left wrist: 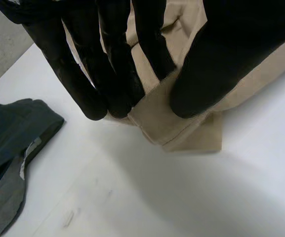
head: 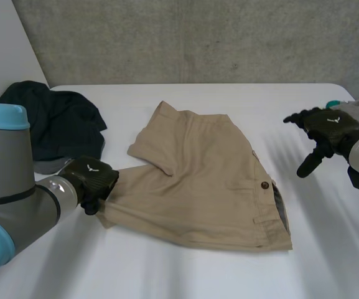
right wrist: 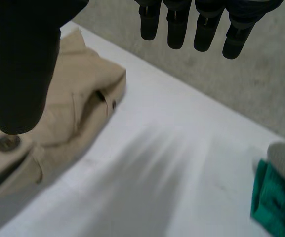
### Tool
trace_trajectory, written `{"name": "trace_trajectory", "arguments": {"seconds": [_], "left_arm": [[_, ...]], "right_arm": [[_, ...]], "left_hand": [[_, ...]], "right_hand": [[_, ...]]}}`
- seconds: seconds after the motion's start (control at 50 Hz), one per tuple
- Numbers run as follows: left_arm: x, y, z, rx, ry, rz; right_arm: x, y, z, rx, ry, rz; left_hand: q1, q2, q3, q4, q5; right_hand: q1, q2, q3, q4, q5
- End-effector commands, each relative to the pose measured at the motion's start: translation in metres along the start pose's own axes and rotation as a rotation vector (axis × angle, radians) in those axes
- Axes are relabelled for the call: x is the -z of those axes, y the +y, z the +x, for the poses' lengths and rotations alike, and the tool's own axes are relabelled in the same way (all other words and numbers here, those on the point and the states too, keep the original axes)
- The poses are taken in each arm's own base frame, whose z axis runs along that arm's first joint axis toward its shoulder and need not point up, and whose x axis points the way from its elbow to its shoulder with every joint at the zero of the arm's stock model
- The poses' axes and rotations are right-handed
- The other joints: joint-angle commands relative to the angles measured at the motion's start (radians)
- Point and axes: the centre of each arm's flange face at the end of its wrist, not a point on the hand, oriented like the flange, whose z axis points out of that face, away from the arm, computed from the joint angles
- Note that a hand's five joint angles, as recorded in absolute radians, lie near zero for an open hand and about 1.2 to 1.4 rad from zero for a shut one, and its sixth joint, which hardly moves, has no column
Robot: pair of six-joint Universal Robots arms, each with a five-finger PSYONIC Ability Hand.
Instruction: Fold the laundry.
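A dark garment (head: 61, 124) lies heaped beside the left hand (head: 91, 179); that hand's fingers and thumb pinch a leg hem of the tan shorts (head: 204, 180), flat on the white table (head: 167, 274), lengthwise from hand to hand, waistband toward the right hand (head: 325, 131); that one hovers spread and empty, a green cloth (right wrist: 265, 197) near it.

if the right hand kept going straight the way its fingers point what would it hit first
Most likely bare white table just beside the tan shorts, whose buttoned waist lies on the thumb side of the right hand. Depth is unclear, so it might clip that waist edge first.
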Motion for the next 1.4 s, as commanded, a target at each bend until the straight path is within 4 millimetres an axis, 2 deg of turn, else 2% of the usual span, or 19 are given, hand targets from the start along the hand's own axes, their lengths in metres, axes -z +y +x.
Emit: {"name": "trace_trajectory", "arguments": {"seconds": [0.02,0.08,0.22,0.32,0.4,0.52,0.66,0.76,0.86,1.04,1.16,1.4], "left_arm": [[0.009,-0.013,0.013,-0.009,0.017,0.057],[0.016,-0.027,0.019,-0.01,0.017,0.113],[0.027,-0.046,0.046,-0.008,0.063,0.19],[0.019,-0.047,0.081,-0.047,0.104,0.209],[0.013,-0.046,0.103,-0.076,0.116,0.226],[-0.001,-0.041,0.119,-0.096,0.093,0.22],[-0.008,-0.035,0.122,-0.115,0.083,0.196],[-0.008,-0.032,0.123,-0.115,0.085,0.189],[-0.01,-0.024,0.122,-0.118,0.078,0.164],[-0.015,-0.011,0.114,-0.111,0.029,0.14],[-0.017,-0.007,0.11,-0.126,0.011,0.126],[-0.024,-0.002,0.104,-0.133,-0.021,0.101]], "right_arm": [[-0.033,0.044,-0.003,0.007,-0.049,-0.133],[-0.037,0.054,-0.009,-0.021,-0.062,-0.164],[-0.036,0.057,-0.021,-0.04,-0.069,-0.155],[-0.036,0.053,-0.029,-0.01,-0.053,-0.11],[-0.037,0.052,-0.033,-0.004,-0.051,-0.092],[-0.037,0.05,-0.04,-0.022,-0.053,-0.079],[-0.031,0.043,-0.04,-0.024,-0.042,-0.077],[-0.032,0.048,-0.047,-0.008,-0.051,-0.092],[-0.043,0.058,-0.044,0.018,-0.009,-0.095],[-0.055,0.066,-0.049,0.085,-0.005,-0.069],[-0.066,0.059,-0.041,0.091,0.033,-0.022],[-0.105,0.05,-0.033,0.076,0.091,0.081]], "left_hand": [[-0.42,-0.449,-0.452,-0.458,-0.449],[-0.455,-0.484,-0.487,-0.493,-0.485],[-0.552,-0.581,-0.584,-0.59,-0.582],[-0.734,-0.763,-0.766,-0.772,-0.763],[-0.778,-0.807,-0.81,-0.816,-0.807],[-0.784,-0.814,-0.816,-0.822,-0.814],[-0.778,-0.808,-0.81,-0.816,-0.808],[-0.775,-0.805,-0.807,-0.813,-0.805],[-0.772,-0.802,-0.804,-0.81,-0.802],[-0.769,-0.799,-0.801,-0.808,-0.799],[-0.757,-0.787,-0.79,-0.796,-0.787],[-0.693,-0.723,-0.725,-0.731,-0.723]], "right_hand": [[-0.056,-0.035,-0.034,-0.034,-0.049],[-0.056,-0.035,-0.034,-0.034,-0.049],[-0.056,-0.035,-0.034,-0.034,-0.049],[-0.056,-0.035,-0.034,-0.034,-0.049],[-0.056,-0.035,-0.034,-0.034,-0.049],[-0.056,-0.035,-0.034,-0.034,-0.049],[-0.056,-0.035,-0.034,-0.034,-0.049],[-0.056,-0.035,-0.034,-0.034,-0.049],[-0.056,-0.035,-0.034,-0.034,-0.049],[-0.056,-0.035,-0.034,-0.034,-0.049],[-0.056,-0.035,-0.034,-0.034,-0.049],[-0.056,-0.035,-0.034,-0.034,-0.049]]}}
